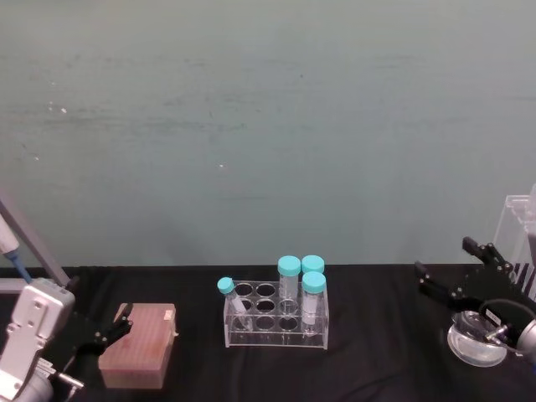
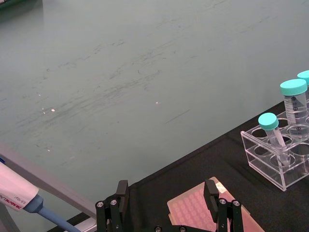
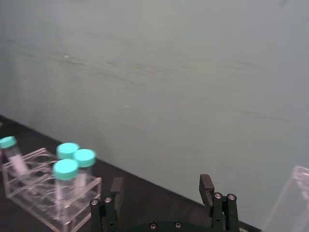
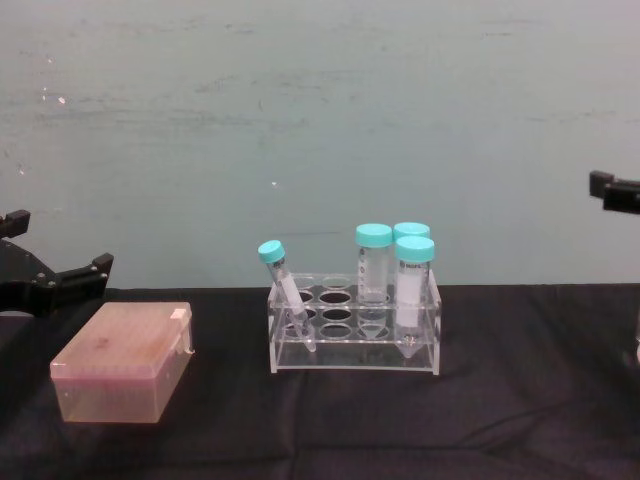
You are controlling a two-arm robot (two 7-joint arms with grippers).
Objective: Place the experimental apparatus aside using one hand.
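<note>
While my two grippers hang over the black table [image 4: 520, 400], the experimental apparatus [image 1: 270, 337], a clear acrylic rack of teal-capped tubes, stands between them, well apart from both sets of fingers. The rack's long axis runs crosswise, from my left fingers' side toward my right fingers' side, parallel to the pale green wall behind it.

Three wide tubes [image 4: 414, 285] stand upright, caps up, in the end of the rack nearer my right gripper [image 1: 450, 260]. A thinner tube [image 4: 287, 290] sits in the front hole at the end nearer my left gripper [image 1: 100, 306]. It is tilted, with its cap leaning out toward my left fingers and its tip down inside the rack.

My left gripper's fingers [image 2: 211, 193] are spread wide and hold nothing. A pink lidded box [image 1: 138, 345] lies just below and ahead of them, between those fingertips and the rack. A pipette [image 2: 19, 193] hangs to the outer side of that gripper (its blue lower part slants down past the wrist).

My right gripper's fingers [image 3: 206, 186] are likewise spread, with nothing between them, and they point toward the wall. A round clear dish [image 1: 474, 345] rests on the cloth near the wrist behind them. I cannot tell whether the gripper touches it. In the chest view one black right fingertip [image 4: 612, 188] juts in well above the table.
</note>
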